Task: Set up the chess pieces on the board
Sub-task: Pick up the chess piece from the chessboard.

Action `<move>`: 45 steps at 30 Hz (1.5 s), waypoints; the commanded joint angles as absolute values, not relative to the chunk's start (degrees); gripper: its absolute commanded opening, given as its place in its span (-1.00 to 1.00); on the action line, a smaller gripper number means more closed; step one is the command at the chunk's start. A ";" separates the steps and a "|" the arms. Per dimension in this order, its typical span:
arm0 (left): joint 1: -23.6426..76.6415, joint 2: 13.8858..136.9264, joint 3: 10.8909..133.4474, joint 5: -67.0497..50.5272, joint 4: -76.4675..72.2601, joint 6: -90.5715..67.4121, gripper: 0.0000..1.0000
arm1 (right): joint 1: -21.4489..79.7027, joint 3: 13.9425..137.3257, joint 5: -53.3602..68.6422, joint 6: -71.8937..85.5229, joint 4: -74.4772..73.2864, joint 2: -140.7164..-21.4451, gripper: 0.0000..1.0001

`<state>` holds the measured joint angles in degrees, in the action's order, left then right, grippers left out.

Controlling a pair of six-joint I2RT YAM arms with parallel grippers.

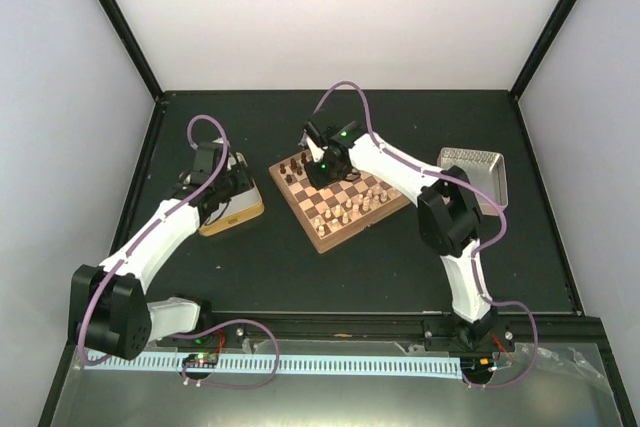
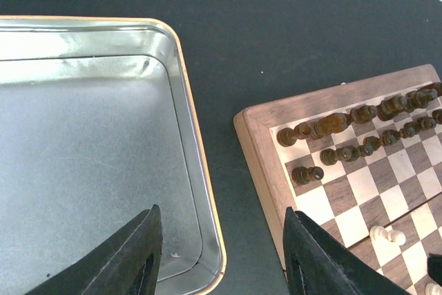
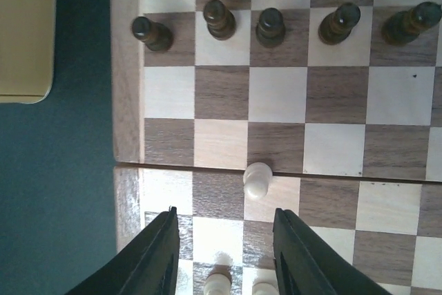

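**Board mid-worktop, both hands open and empty**

Black worktop (image 1: pixel 250 277) fills an enclosure with pale walls (image 1: pixel 60 97) on three sides and dark posts at the corners. One board (image 1: pixel 297 215) lies near the middle, turned at an angle to the edges. Two trays flank it. A tan tray (image 1: pixel 240 215) sits to the left, apart from the board, and a silver tray (image 1: pixel 478 172) sits at the far right.

From above, the chess pieces are too small to count, and the right arm covers part of the board's far side. The left arm hides much of the tan tray.

The right wrist view shows ten dark pieces (image 3: pixel 271 27) in two rows of five, the farther row cut off by the frame. One pale piece (image 3: pixel 257 179) stands alone by the board's centre seam. At least two more pale pieces (image 3: pixel 218 282) are clipped at the bottom edge.

The right hand (image 3: pixel 225 215) hovers over the board with its fingers spread wide, gripping nothing. The left hand (image 2: pixel 221 211) hangs over the tan tray's rim, equally wide open and empty.
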<state>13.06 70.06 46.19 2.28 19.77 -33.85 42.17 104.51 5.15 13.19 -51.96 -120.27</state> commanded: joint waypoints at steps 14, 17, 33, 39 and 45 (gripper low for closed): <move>11.36 69.05 45.27 -1.31 19.54 -34.17 -0.01 | 42.64 111.32 -1.10 15.10 -54.58 -129.11 -0.45; 11.38 69.01 45.35 -1.30 19.54 -34.10 -0.01 | 42.70 111.40 -1.29 15.33 -54.71 -129.29 -0.62; 11.17 69.11 45.70 -1.73 19.16 -34.04 0.00 | 42.63 108.86 -0.15 15.99 -53.40 -127.01 -0.40; 11.16 69.08 45.60 -1.71 19.16 -34.01 -0.01 | 42.62 109.27 0.64 15.97 -53.77 -128.32 -0.50; 11.17 69.09 45.70 -1.80 19.14 -34.06 0.00 | 42.62 109.86 0.24 16.12 -54.81 -129.39 -0.54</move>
